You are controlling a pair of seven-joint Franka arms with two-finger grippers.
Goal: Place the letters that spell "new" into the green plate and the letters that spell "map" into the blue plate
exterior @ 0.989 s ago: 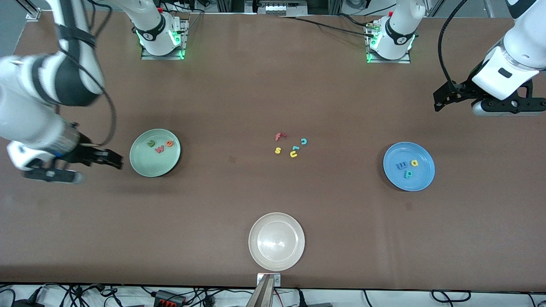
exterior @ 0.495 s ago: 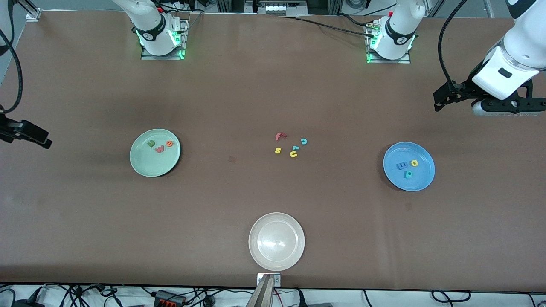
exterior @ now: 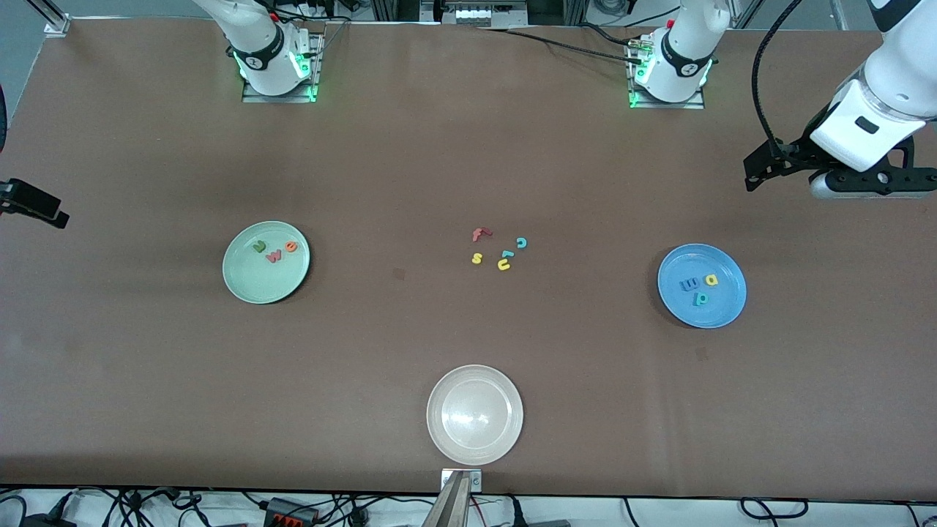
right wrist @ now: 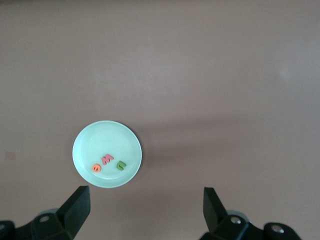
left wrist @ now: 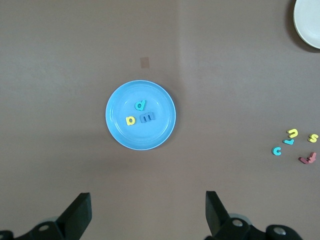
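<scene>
Brown table [exterior: 454, 161]: the flat surface that carries every item.

Round pale mint-green plastic plate [exterior: 249, 282], toward the right arm's end of the table: holds the three tiny foam letters that spell "new", a dark green n [exterior: 258, 247], a pinkish-red w [exterior: 274, 256] and an orange e [exterior: 291, 247], lying close together in the part of the dish farther from the front camera.

Round bright blue plastic plate [exterior: 721, 304], toward the left arm's end: holds the letters that spell "map", a blue m [exterior: 689, 284], a yellow a [exterior: 711, 279] and a teal p [exterior: 700, 298], grouped near its middle.

Round whitish translucent plate [exterior: 474, 415], nearer to the front camera than both coloured plates, between them along the table: nothing lies in it.

Left pincer [left wrist: 148, 210]: released, fingers [left wrist: 80, 212] spread wide and grasping nothing, up in the air over bare table at the left arm's end, with the blue plate in its wrist view.

Right pincer [right wrist: 146, 206]: likewise released and holding nothing, up at the table's edge at the right arm's end; its wrist view shows the green plate.

Loose foam letters, on bare table between the two coloured plates: two touching reddish pieces, a teal c [exterior: 521, 242], a yellow s [exterior: 476, 258], a yellow u [exterior: 504, 265], and one small teal piece [exterior: 506, 255] touching the u, its shape not legible.
</scene>
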